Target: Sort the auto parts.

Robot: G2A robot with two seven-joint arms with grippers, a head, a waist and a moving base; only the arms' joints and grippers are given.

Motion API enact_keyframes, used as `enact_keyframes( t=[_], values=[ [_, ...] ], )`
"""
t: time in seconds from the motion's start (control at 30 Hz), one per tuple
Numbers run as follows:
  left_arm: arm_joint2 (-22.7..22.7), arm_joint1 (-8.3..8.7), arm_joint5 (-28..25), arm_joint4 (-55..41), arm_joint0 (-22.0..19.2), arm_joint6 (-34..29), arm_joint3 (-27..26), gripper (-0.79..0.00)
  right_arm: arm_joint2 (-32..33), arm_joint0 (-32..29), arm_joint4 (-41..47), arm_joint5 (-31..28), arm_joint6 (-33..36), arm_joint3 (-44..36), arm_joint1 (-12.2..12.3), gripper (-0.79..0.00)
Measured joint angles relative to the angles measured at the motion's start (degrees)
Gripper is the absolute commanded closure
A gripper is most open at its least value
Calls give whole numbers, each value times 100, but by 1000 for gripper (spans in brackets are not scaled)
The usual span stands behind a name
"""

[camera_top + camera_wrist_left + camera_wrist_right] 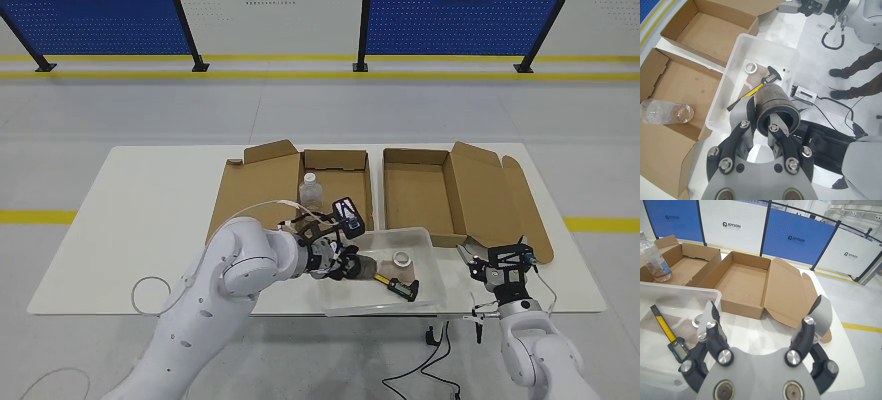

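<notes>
1. Where the white table (130, 230) nears the lower centre of the top view, the left gripper (762, 110) is seen clamped on a metal cylindrical sleeve (772, 98). One finger is pressed against the outer wall and the other is set inside the bore.
2. The sleeve is held over the left part of a clear plastic bin (400, 232), with its open end turned towards the wrist.
3. At the lower right of the top view, the right gripper (497, 262) is held just beside the bin's right wall, its fingers spread wide with nothing between them.
4. On the bin's floor a digital caliper (770, 76) and a metal ring (750, 68) are laid near each other but apart.
5. Beyond the bin, in mid-frame, two open cardboard boxes are set side by side: the left box (335, 185) and the right box (415, 190).
6. A clear water bottle (311, 190) is stood upright in the left box.
</notes>
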Motion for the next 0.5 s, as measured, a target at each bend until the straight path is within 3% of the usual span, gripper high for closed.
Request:
enact_keyframes(
  t=[0.17, 0.5],
  values=[
    [-85, 41, -49, 121, -48, 266, 105, 0, 0, 0, 0, 0, 0, 0, 0, -785],
    [-373, 126, 7, 899, -351, 857, 851, 0, 0, 0, 0, 0, 0, 0, 0, -785]
  ],
)
